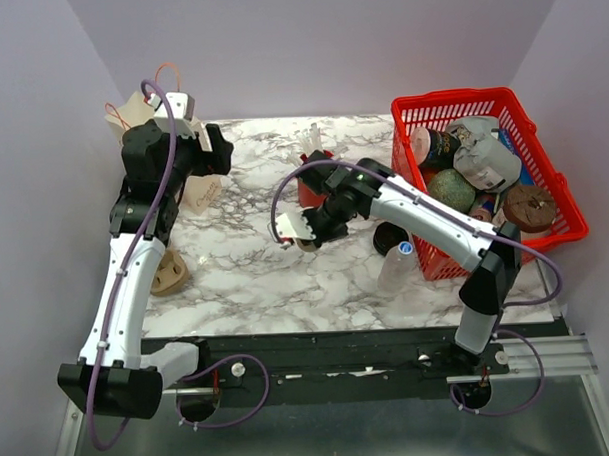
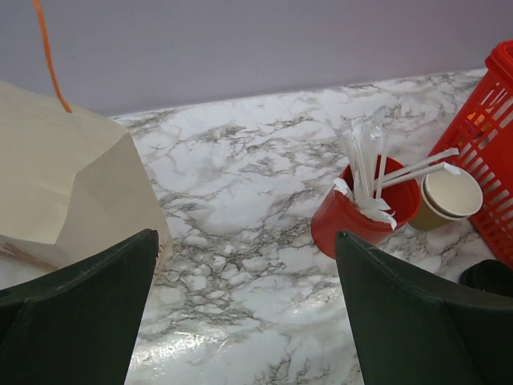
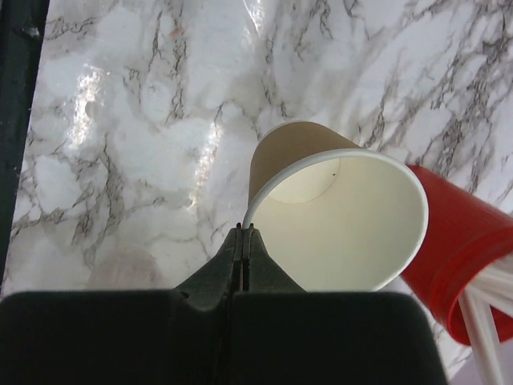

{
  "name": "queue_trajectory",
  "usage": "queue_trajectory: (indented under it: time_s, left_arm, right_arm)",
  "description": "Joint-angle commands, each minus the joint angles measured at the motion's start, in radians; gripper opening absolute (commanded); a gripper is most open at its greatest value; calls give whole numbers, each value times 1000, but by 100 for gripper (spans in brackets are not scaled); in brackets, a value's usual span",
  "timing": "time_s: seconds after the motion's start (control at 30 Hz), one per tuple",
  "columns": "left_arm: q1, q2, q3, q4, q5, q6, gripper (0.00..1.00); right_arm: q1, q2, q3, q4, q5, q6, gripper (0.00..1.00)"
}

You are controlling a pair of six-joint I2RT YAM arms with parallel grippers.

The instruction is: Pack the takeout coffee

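Okay, right gripper (image 3: 244, 241): fingers clenched on the near rim of the lidless tan cup (image 3: 337, 216), with only the paper edge between them.
Lidless tan cup: held roughly upright, white inside facing the wrist camera and base pointing away. It is just beside the red cup (image 3: 457, 241).
Red cup: on the marble table (image 1: 236, 280), mid-back, with white straws (image 2: 365, 160) sticking out of it.
Left gripper (image 2: 247, 237): released, fingers spread wide with nothing between them, raised over the back left of the table.
Paper bag (image 2: 64, 176): tan with an orange handle, just beside one finger of the left gripper in the wrist view.
Takeout coffee (image 1: 387, 240): probably the round black-topped thing on the table under the right forearm, just beside the front-left corner of the red basket (image 1: 450, 99). Only the black lid shows from above, and the tan side is hidden. It is well apart from both grippers.
Red basket: at the back right of the table, filled with mixed containers.
Clear bottle (image 1: 399, 268): blue cap, near the takeout coffee, just left of the basket's front-left corner.
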Motion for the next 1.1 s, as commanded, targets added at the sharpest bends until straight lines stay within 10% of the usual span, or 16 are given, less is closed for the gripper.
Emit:
queue_trajectory:
  time_s: [0.0,1.07]
  left_arm:
    - [13,-52,-62,67,-61,-51,99]
    - [18,-134,-167,52,-6,-83,99]
  right_arm:
    - [75,30,-95,138,-5,-15,1]
    - [127,145,-180,232,15,-17,17]
